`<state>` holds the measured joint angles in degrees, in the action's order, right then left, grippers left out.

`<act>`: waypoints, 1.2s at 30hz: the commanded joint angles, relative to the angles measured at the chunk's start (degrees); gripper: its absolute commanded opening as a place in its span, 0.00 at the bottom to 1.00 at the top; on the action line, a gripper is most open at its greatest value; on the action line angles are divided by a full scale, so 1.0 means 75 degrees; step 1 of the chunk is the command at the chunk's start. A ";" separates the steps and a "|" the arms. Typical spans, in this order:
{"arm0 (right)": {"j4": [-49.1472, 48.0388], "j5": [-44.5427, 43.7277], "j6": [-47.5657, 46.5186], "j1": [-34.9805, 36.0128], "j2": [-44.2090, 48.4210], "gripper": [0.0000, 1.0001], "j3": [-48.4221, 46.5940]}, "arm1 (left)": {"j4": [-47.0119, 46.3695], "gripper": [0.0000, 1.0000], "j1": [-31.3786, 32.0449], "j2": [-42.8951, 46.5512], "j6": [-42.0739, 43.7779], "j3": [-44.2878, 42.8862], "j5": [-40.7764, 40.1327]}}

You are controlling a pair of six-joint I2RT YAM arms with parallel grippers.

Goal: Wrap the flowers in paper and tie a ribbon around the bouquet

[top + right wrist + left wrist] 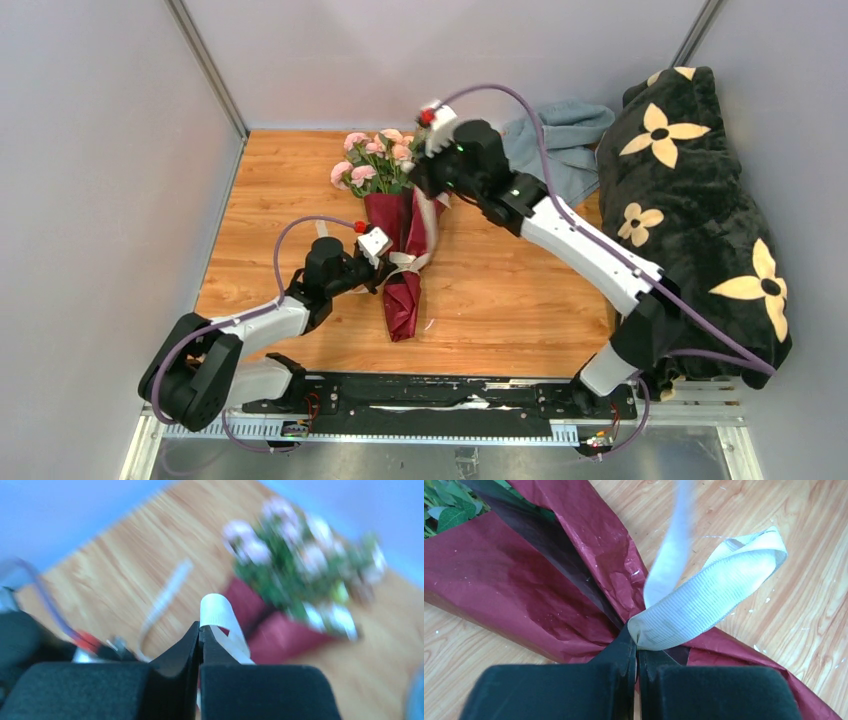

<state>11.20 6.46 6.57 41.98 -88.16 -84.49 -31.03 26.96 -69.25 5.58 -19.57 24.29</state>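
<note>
Flowers (375,160) in paper cone (403,300) (ribbon (704,600) pinched).

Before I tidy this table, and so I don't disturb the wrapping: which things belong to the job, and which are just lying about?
Part of the job: flowers; dark red paper around them; ribbon, pinched by left gripper and right gripper.

Lying about: grey-blue cloth; black flowered blanket, both on the right.

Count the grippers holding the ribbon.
2. The left gripper is shut on a fold of the ribbon beside the bouquet's narrow middle. The right gripper is shut on another loop of it, held up near the flowers.
</note>
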 commanded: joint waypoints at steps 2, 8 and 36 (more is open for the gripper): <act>0.0286 0.1389 -0.0817 0.1223 -0.1977 0.00 -0.2648 | -0.0317 0.00 0.0102 0.0428 0.0667 0.0279 0.0437; 0.0573 0.1908 -0.0202 0.1976 -0.3347 0.00 -0.4216 | -0.0320 0.00 0.0143 0.0711 0.0627 0.0497 0.0438; 0.1022 0.6730 -1.1711 0.0327 0.0154 0.79 0.2496 | -0.0481 0.00 0.0179 0.0975 0.0357 0.0863 0.0305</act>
<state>14.57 59.61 -63.79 42.02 -85.73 -65.34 -32.84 27.79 -62.61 8.38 -13.72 26.37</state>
